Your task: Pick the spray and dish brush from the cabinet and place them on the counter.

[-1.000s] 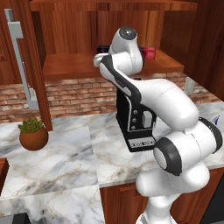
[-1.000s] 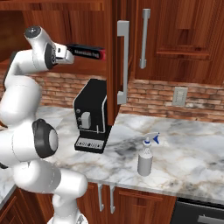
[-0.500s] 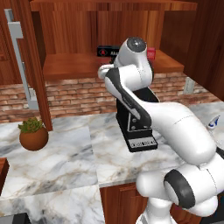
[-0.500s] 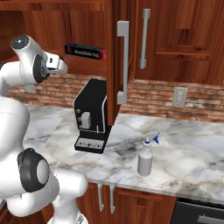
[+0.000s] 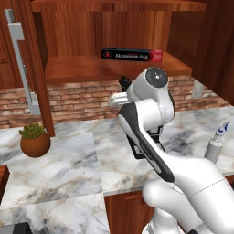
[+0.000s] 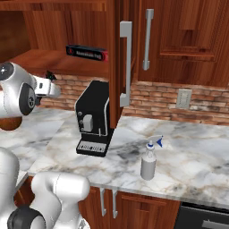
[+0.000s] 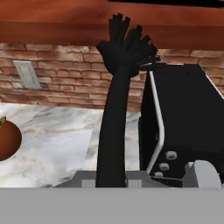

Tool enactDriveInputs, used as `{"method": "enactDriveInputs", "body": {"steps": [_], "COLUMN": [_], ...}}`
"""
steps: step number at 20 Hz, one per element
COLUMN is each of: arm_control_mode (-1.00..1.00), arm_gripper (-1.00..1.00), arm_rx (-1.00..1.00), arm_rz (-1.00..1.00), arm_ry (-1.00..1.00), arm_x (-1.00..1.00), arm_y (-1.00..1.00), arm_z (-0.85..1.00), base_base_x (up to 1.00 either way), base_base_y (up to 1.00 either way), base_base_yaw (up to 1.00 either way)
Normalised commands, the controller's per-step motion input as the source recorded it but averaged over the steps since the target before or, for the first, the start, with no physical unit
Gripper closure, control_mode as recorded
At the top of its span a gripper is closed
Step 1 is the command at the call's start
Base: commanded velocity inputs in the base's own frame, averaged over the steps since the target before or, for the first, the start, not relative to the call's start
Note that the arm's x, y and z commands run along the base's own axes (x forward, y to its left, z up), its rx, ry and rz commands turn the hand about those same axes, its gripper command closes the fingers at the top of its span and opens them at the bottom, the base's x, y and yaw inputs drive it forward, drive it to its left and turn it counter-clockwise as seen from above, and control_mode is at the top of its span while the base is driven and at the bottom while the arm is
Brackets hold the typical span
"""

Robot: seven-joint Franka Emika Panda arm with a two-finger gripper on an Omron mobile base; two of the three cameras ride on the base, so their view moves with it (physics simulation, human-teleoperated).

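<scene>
The potted plant [image 5: 34, 142] sits on the marble counter [image 5: 68, 164] to the pincer's left. The pincer [image 5: 123, 83] is clamped on the dish brush [image 7: 114, 109], held in the air below the cabinet [image 5: 114, 68] shelf. The black coffee machine [image 6: 93, 117] stands just right of it. Farther right, the spray [image 6: 149, 160] stands upright on the counter.

counter [image 6: 197, 147] — spray [image 6: 149, 159], coffee machine [image 6: 92, 117], potted plant [image 5: 34, 141] | cabinet [image 5: 114, 68] shelf — black-and-red box [image 5: 131, 55]
</scene>
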Motion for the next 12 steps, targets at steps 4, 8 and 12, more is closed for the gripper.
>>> {"method": "enactDriveInputs", "body": {"steps": [4, 8, 12], "arm_control_mode": [-1.00, -1.00, -1.00], "arm_gripper": [1.00, 1.00, 1.00], "arm_rx": [0.00, 0.00, 0.00], "arm_rz": [0.07, 0.07, 0.06], "arm_ry": [0.00, 0.00, -0.01], "arm_x": [-0.40, -0.19, -0.12], "arm_y": [0.08, 0.16, 0.21], "arm_z": [-0.11, -0.01, 0.00], "base_base_x": [0.00, 0.00, 0.00], "base_base_y": [0.00, 0.00, 0.00], "base_base_yaw": [0.00, 0.00, 0.00]}}
